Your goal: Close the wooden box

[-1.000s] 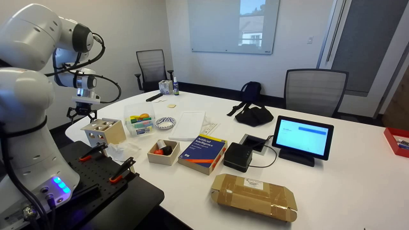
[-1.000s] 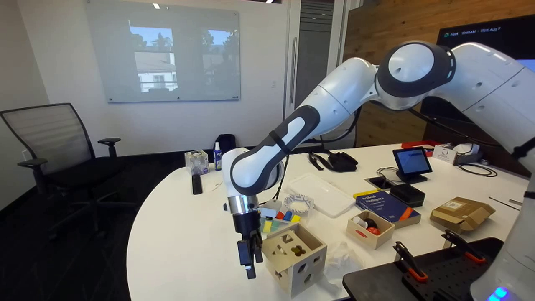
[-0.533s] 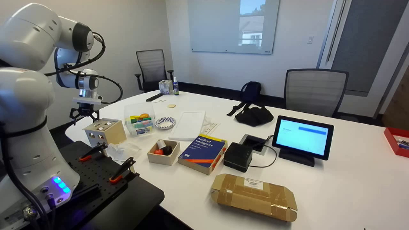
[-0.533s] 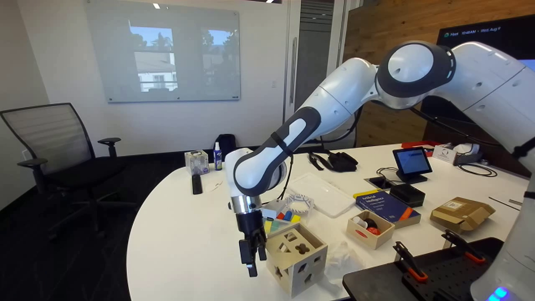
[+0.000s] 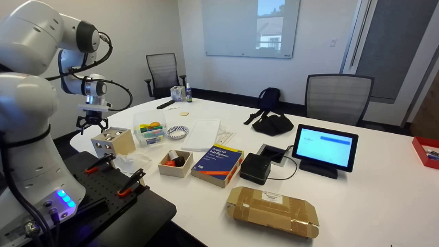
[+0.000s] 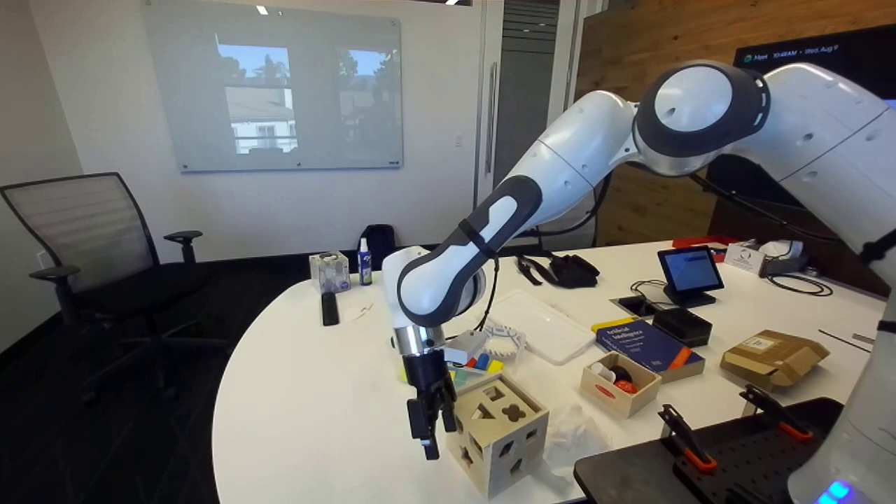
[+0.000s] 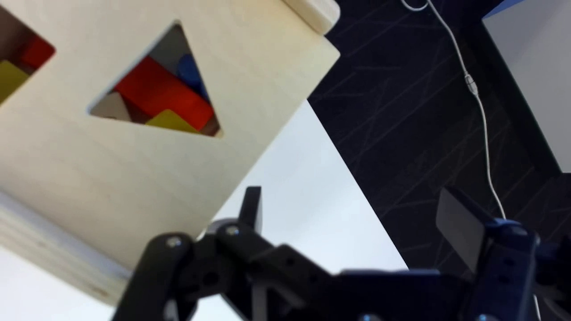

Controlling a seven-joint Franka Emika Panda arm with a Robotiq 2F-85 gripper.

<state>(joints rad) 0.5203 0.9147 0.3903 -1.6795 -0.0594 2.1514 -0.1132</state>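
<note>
The wooden box is a light-tan shape-sorter cube near the table edge; it also shows in an exterior view. Its flat lid with cut-out holes lies in side rails over nearly the whole top. In the wrist view a lid corner sticks slightly past the rail end. Red, yellow and blue pieces show through the triangular hole. My gripper is open with nothing between its fingers. One finger is beside the lid's outer edge; I cannot tell whether it touches. The gripper also shows in both exterior views.
A clear bin of coloured blocks stands close behind the box. A crumpled plastic bag lies beside it. A small open wooden tray, a blue book and a cardboard package are farther along. The white table's edge is near the gripper.
My gripper has moved toward the box. The lid has slid inward with it, its overhang has shrunk, and the opening at the opposite end of the top has narrowed.
</note>
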